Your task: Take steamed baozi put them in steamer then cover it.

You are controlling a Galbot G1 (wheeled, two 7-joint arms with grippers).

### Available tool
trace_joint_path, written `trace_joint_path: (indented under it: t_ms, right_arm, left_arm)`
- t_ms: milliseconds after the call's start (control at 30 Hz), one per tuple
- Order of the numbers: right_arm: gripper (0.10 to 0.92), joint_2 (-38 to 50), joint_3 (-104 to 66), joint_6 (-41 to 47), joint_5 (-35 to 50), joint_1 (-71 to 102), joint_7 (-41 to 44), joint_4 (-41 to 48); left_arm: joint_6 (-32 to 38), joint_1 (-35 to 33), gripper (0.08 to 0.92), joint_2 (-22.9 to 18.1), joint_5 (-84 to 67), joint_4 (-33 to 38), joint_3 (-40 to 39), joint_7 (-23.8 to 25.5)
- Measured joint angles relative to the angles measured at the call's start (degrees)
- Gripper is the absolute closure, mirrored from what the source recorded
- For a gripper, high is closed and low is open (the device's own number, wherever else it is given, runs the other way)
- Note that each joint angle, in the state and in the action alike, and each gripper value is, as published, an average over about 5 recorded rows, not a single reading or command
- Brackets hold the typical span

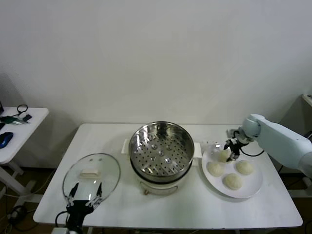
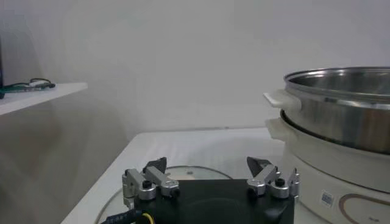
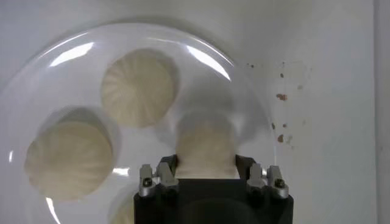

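The steamer (image 1: 161, 153), a shiny perforated steel basket on a cream pot base, stands empty mid-table; it also shows in the left wrist view (image 2: 347, 103). Four cream-white baozi are at a white plate (image 1: 253, 187) to its right. My right gripper (image 1: 231, 152) (image 3: 206, 160) is closing on the baozi nearest the steamer (image 1: 224, 155) (image 3: 204, 143), at or just above the plate. The other three (image 1: 215, 168) (image 1: 244, 167) (image 1: 232, 181) lie on the plate. The glass cover (image 1: 91, 174) (image 2: 195, 173) lies flat at front left. My left gripper (image 1: 84, 195) (image 2: 208, 163) is open and empty over its near edge.
A white side table (image 1: 19, 129) with a blue mouse and cables stands to the far left. Small brown specks (image 3: 281, 96) dot the table beside the plate. The table's front edge runs just below the cover and plate.
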State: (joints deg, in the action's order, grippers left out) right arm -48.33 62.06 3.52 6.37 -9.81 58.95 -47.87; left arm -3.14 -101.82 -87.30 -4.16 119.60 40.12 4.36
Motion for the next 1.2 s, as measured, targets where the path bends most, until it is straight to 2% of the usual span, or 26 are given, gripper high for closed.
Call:
trace_joint_path:
  t_ms: [300, 633, 900, 1200]
  right_arm:
    - [0.389, -1.7, 13.2, -6.0, 6.2, -17.7, 2.6, -7.0]
    - [0.397, -9.6, 23.0, -15.7, 12.1, -37.6, 4.1, -20.1]
    - [0.397, -16.0, 24.2, -22.1, 5.6, -38.7, 1.6, -27.8]
    - [0.397, -21.4, 22.9, -27.7, -7.1, -31.4, -2.5, -24.5]
  left_arm:
    - [0.0, 0.0, 0.177, 0.2, 0.2, 0.0, 0.0, 0.0]
    - [-0.2, 0.4, 0.177, 0.4, 0.6, 0.1, 0.0, 0.0]
    - [0.4, -0.2, 0.177, 0.1, 1.2, 0.1, 0.0, -0.2]
    - [1.4, -1.0, 0.177, -0.1, 1.8, 0.4, 0.1, -0.4]
